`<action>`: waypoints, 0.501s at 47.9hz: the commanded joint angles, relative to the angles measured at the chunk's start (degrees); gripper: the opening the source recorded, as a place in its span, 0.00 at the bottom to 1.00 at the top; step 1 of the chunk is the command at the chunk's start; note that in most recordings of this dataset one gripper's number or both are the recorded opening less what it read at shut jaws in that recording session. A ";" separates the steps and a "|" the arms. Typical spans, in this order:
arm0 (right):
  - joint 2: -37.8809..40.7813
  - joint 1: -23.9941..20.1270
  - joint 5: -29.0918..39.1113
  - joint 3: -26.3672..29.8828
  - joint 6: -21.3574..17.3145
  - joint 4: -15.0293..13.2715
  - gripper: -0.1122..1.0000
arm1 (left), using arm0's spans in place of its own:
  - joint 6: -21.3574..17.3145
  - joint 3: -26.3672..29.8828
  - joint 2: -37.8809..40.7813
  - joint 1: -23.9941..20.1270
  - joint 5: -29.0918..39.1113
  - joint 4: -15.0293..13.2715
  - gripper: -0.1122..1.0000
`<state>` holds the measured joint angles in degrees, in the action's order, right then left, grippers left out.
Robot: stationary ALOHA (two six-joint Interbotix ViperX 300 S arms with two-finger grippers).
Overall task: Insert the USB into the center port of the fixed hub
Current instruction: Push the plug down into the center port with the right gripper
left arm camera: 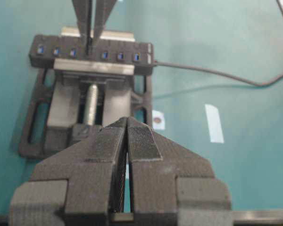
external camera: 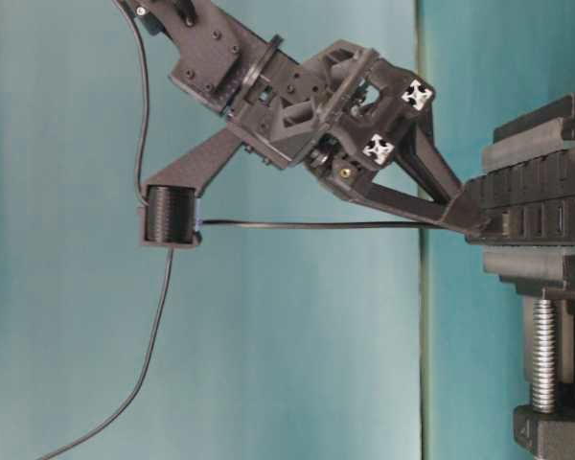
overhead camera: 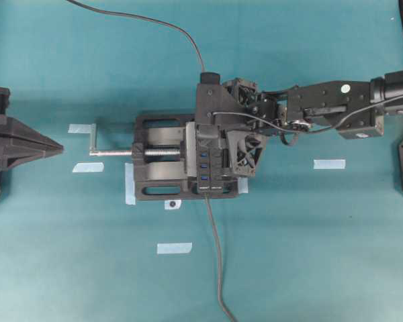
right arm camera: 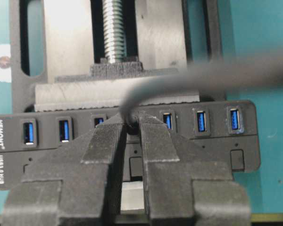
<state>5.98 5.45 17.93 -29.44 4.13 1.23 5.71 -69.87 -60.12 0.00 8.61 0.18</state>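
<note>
While pinched between the right gripper fingers, USB sits at center port of fixed hub, fourth blue slot along, hidden behind fingertips; seating depth cannot be told. Advised: press straight along slot axis, no twist, cable kept slack. Left gripper parked well back from hub, fingers pressed together, empty.
</note>
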 commanded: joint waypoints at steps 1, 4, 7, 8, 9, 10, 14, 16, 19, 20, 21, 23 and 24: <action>-0.18 -0.35 0.35 0.26 -0.35 0.09 0.18 | 0.09 0.62 0.26 0.00 -0.53 0.09 0.10; -0.09 -0.35 0.62 0.26 -0.35 0.09 0.18 | 0.09 0.62 0.26 0.00 -0.53 0.09 0.10; -0.18 -0.44 0.79 0.18 -0.35 0.09 0.18 | 0.09 0.62 0.26 0.09 -0.53 0.09 0.10; -0.18 -0.44 0.88 0.18 -0.35 0.18 0.18 | 0.09 0.62 0.26 0.09 -0.53 0.09 0.10; -0.18 -0.44 0.88 0.18 -0.35 0.18 0.18 | 0.09 0.62 0.26 0.09 -0.53 0.09 0.10; -0.09 -0.35 0.88 0.18 -0.35 0.09 0.18 | 0.09 0.62 0.26 0.09 -0.62 0.09 0.10; -0.09 -0.44 0.88 0.18 -0.35 0.18 0.18 | 0.09 0.62 0.26 0.09 -0.53 0.09 0.10; -0.09 -0.35 0.88 0.18 -0.35 0.18 0.18 | 0.09 0.62 0.26 0.09 -0.53 0.09 0.10; 0.09 -0.53 0.88 0.18 -0.35 0.09 0.18 | 0.00 0.62 0.26 0.09 -0.53 0.09 0.10; 0.18 -0.62 0.97 0.18 -0.35 0.18 0.18 | 0.09 0.62 0.26 0.00 -0.53 0.09 0.10; 0.26 -0.62 0.97 0.18 -0.35 0.18 0.18 | 0.09 0.62 0.26 0.09 -0.53 0.09 0.10; 0.44 -0.79 1.14 0.18 -0.35 0.18 0.18 | 0.09 0.62 0.26 0.00 -0.53 0.09 0.10; 0.53 -0.79 1.23 0.18 -0.44 0.18 0.18 | 0.09 0.62 0.26 0.00 -0.53 0.09 0.10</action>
<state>6.15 5.36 18.37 -29.36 4.13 1.23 5.71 -69.87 -60.12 0.00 8.61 0.18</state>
